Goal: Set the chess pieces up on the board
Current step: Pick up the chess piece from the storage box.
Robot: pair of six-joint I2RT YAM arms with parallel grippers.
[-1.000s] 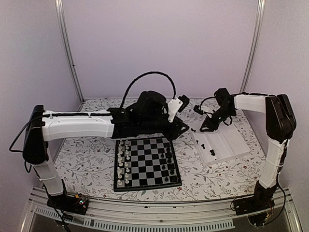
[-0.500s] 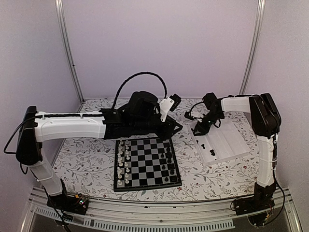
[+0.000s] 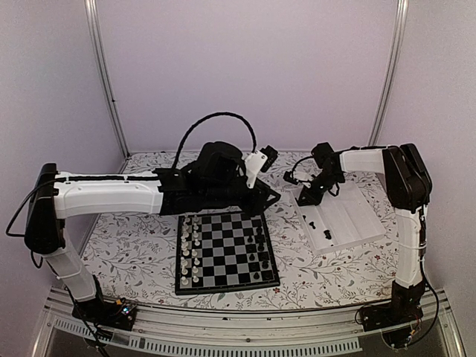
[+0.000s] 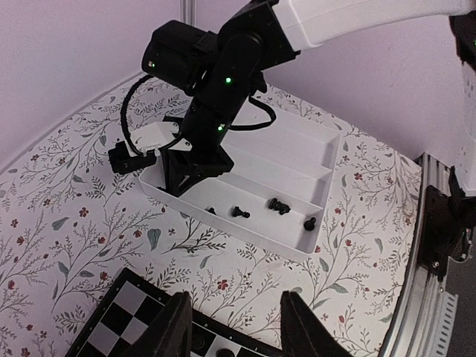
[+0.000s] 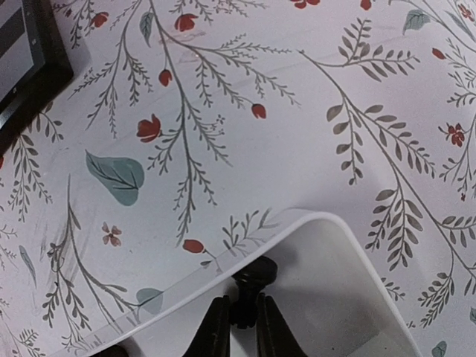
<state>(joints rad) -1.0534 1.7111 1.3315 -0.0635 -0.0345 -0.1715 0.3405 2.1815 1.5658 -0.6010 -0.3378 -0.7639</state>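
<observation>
The board [image 3: 223,254] lies at the table's middle, black chess pieces [image 3: 260,245] along its right side and white ones [image 3: 190,253] along its left. My right gripper [image 5: 242,309] is down in the far left corner of the white tray [image 5: 327,219], shut on a black piece [image 5: 253,277] that stands against the tray wall. From above, that gripper [image 3: 305,197] sits at the tray's far end. My left gripper [image 4: 234,297] hangs open and empty over the board's [image 4: 119,320] far right edge. Several black pieces [image 4: 239,212] lie in the tray's left channel.
The ridged white tray [image 3: 349,219] sits right of the board with loose black pieces [image 3: 326,235] inside. A floral cloth [image 3: 134,245] covers the table. Metal posts [image 3: 104,74] and purple walls enclose the back and sides. My left arm [image 3: 111,193] spans above the board's far edge.
My right arm moved left to the tray's far left corner and its jaws closed on a black piece. My left arm drew back slightly to the left, jaws unchanged.
</observation>
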